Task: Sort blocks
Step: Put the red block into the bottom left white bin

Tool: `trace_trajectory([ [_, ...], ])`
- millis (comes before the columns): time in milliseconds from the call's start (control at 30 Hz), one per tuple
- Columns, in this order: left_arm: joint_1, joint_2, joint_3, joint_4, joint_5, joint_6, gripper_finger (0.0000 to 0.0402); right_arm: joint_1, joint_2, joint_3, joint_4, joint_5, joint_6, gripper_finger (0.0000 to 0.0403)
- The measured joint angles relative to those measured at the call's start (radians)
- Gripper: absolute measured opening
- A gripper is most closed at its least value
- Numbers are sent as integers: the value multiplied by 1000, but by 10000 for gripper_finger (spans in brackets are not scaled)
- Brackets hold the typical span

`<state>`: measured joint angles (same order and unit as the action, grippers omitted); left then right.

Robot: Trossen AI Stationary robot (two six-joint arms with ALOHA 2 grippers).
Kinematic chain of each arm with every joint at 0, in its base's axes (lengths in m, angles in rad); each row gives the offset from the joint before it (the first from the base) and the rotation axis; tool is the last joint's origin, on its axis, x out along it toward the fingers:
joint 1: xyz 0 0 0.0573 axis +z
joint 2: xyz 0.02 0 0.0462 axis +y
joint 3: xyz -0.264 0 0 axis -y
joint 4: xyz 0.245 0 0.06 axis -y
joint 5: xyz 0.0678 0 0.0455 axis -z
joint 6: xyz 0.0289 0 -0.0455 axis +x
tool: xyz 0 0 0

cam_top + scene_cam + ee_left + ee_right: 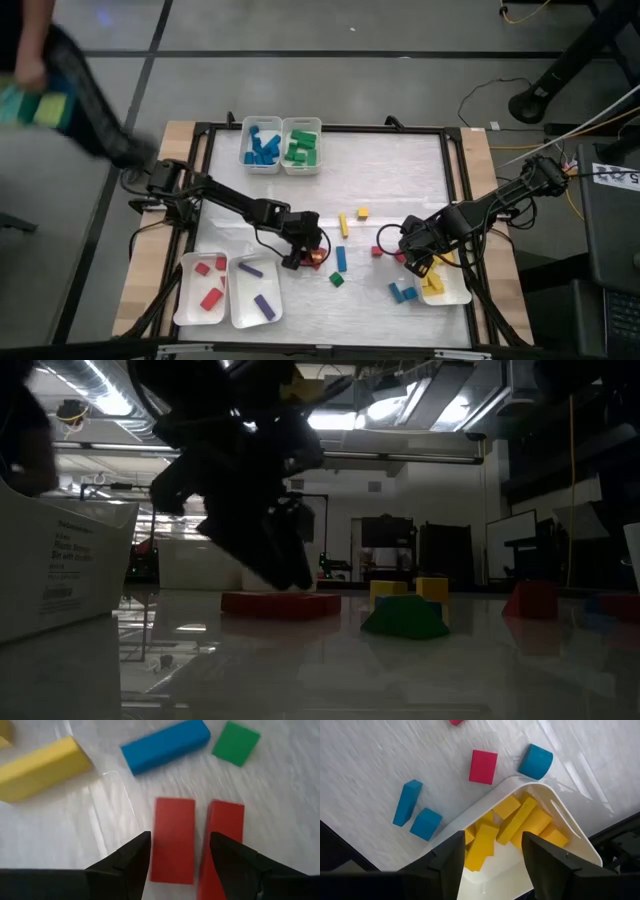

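Left end effector point(177, 852) held wide over two rigid, light red wooden bars point(173, 839); long sides judged best gripped. Right end effector point(492, 852) wide, empty.

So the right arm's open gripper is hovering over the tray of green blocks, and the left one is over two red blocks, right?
Not quite. The tray under the open right gripper holds yellow blocks, not green ones, as the right wrist view shows. The rest stands: the left gripper is open over two red blocks.
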<state>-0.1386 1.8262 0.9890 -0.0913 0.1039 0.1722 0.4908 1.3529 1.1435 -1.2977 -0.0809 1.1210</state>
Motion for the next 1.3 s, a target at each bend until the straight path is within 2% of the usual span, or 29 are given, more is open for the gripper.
trace_trajectory([
  [767, 6, 39, -1, 95, -8, -8, 193, 0, 0, 0, 25, 47, -1, 195],
  [1300, 23, 39, -1, 82, -4, -35, 193, 0, 0, 0, 25, 50, 0, 195],
])
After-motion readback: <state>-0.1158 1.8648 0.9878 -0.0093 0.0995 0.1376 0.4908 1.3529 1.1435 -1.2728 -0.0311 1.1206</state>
